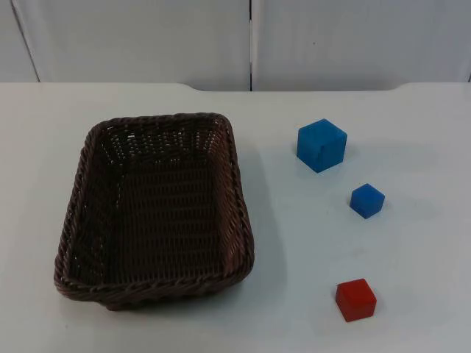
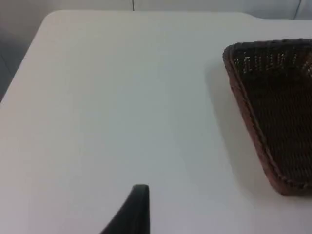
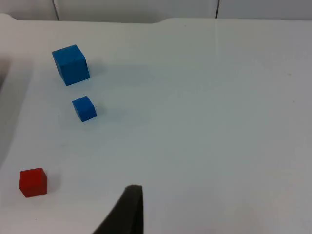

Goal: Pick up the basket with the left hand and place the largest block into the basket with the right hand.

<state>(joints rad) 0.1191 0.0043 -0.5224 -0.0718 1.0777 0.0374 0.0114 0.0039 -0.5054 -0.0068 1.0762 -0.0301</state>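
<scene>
A dark brown woven basket (image 1: 240,198) stands empty on the left half of the white table. To its right sits the largest block, a blue cube (image 1: 321,145). My left gripper (image 2: 138,210) hovers over bare table to the left of the basket (image 2: 249,119), well apart from it. My right gripper (image 3: 130,209) hangs over the table to the right of the blocks, with the big blue cube (image 3: 71,65) far ahead of it. Neither gripper touches anything.
A small blue cube (image 1: 367,200) (image 3: 84,108) lies in front of the big one, and a red cube (image 1: 356,299) (image 3: 33,182) sits nearer the table's front edge. The grey partition wall (image 1: 147,37) closes the back of the table.
</scene>
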